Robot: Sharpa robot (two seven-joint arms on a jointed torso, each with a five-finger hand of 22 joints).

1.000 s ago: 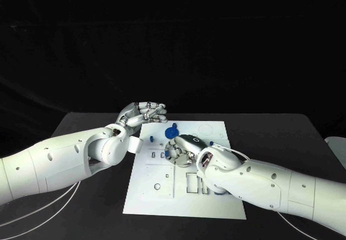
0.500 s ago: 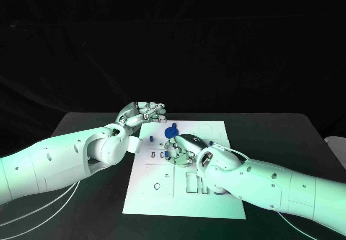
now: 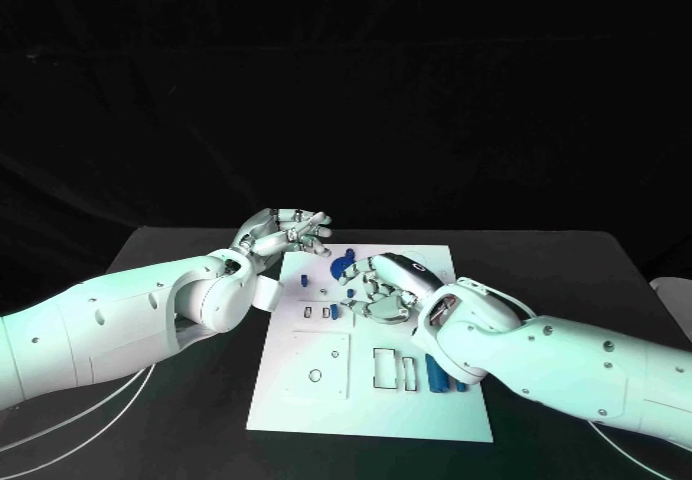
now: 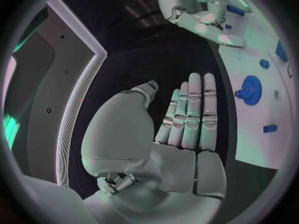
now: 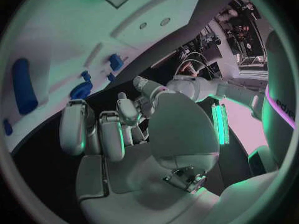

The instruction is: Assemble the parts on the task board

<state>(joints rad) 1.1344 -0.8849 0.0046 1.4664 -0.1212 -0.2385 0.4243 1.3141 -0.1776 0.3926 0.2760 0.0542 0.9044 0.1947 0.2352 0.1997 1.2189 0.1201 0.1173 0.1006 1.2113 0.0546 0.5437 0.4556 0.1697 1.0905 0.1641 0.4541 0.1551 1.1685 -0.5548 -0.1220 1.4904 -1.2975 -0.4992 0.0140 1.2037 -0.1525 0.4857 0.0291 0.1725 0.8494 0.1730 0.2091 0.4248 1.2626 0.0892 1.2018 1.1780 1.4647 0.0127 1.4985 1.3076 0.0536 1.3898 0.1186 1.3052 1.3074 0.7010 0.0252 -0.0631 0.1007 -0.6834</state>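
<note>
The white task board [image 3: 325, 390] lies in the middle of the black table. A blue gear [image 3: 343, 266] sits near its far edge, with small blue pieces [image 3: 332, 311] beside it. Two long blue parts [image 3: 438, 375] lie by the slots on the near right. My right hand [image 3: 382, 285] hovers over the board's far middle, just right of the gear, fingers bent down and apart, holding nothing. My left hand [image 3: 286, 232] floats at the board's far left corner, empty. The left wrist view shows the left hand's fingers [image 4: 190, 114] straight, with the gear [image 4: 250, 89] beyond them. The right wrist view shows the right hand's fingers [image 5: 93, 129] empty.
Rectangular slots [image 3: 384, 367] and a round hole [image 3: 316, 374] are cut in the board's near half. Bare black table [image 3: 562, 270] lies right of the board. Both white forearms cross the board's sides, the right one [image 3: 562, 360] over the middle of its right edge.
My right hand has lifted and moved toward the board's far side, uncovering the long blue parts by the slots. The left hand has stayed almost in place.
</note>
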